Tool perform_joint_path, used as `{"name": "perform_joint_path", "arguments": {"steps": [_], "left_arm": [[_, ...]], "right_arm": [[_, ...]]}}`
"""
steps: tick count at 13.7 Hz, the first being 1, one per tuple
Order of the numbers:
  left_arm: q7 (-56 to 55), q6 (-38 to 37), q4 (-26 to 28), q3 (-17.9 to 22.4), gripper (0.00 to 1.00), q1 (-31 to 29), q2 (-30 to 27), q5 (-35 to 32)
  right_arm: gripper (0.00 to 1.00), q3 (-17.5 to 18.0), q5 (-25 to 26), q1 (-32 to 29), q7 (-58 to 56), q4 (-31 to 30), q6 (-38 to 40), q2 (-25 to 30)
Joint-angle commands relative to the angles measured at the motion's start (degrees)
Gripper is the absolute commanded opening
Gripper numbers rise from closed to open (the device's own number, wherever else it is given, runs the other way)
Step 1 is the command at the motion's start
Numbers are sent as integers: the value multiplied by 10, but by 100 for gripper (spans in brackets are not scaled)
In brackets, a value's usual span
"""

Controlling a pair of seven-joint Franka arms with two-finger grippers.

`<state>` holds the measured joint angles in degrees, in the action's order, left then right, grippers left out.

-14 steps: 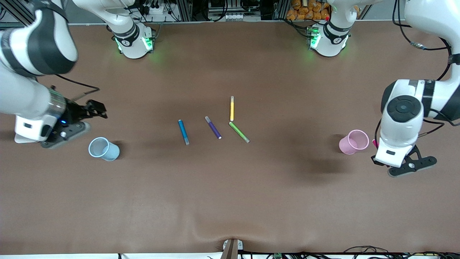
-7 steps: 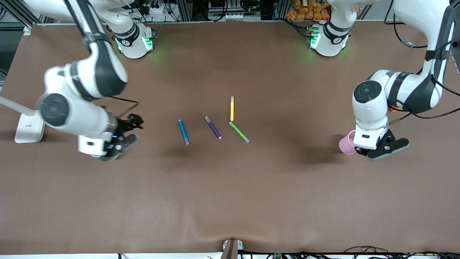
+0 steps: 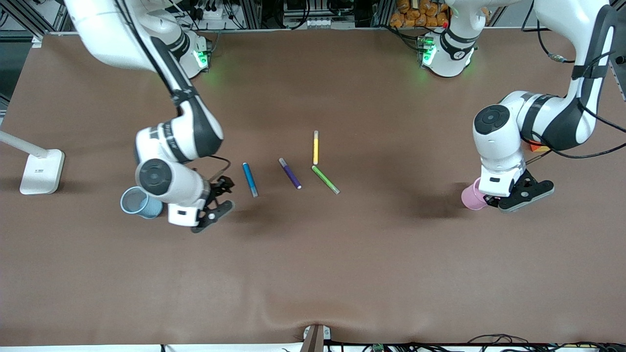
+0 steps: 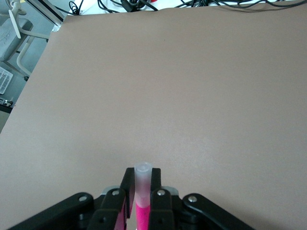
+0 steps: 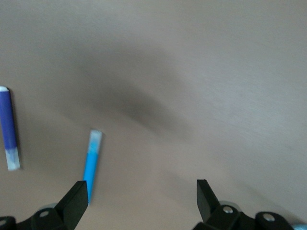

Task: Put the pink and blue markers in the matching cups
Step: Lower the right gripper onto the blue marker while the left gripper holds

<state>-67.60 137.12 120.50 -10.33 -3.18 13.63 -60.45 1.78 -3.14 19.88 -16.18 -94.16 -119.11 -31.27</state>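
Blue marker (image 3: 250, 179): it lies flat on the table (image 3: 313, 274), mid-table toward my right arm's end. Its long axis runs roughly from the base edge to the front-camera edge, slightly slanted, with the greyish cap at the end nearer the front camera.
Blue marker and my right gripper (image 3: 221, 195): the marker lies below my fingers, toward the table's middle, not touching. In the right wrist view it (image 5: 91, 164) sits close to one fingertip (image 5: 76, 196), at the edge of the gap.
Right jaws: spread wide, holding nothing.
Right arm pose: reaching out from its base, elbow bent, wrist well above the table between the blue cup (image 3: 140, 202) and the blue marker.
Pink marker (image 4: 142, 191): clamped upright between my left fingers (image 4: 158, 191), pale cap end sticking out past the tips, long axis in line with the fingers.
Left jaws: closed on the pink marker.
Left gripper (image 3: 499, 199): well above the table, near the pink cup (image 3: 472, 196), which stands toward my left arm's end of the table; the wrist hides the cup's mouth.
Left arm pose: folded down from above, wrist pointing at the table.
Other pens: purple (image 3: 290, 173), yellow (image 3: 316, 147) and green (image 3: 325, 179) lie mid-table, all apart from both grippers.
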Motion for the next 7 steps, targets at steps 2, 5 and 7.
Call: {"name": "perform_joint_path", "arguments": {"steps": [2, 5, 7], "left_arm": [[-24, 4, 5, -3, 0, -3, 4, -20], [-46, 4, 6, -3, 0, 0, 15, -22], [-83, 4, 7, -3, 0, 4, 18, -55]], "right_arm": [[100, -5, -3, 30, 53, -72, -90, 2], [100, -6, 0, 58, 96, -119, -165, -6], [100, -6, 4, 77, 146, -156, -217, -7]]}}
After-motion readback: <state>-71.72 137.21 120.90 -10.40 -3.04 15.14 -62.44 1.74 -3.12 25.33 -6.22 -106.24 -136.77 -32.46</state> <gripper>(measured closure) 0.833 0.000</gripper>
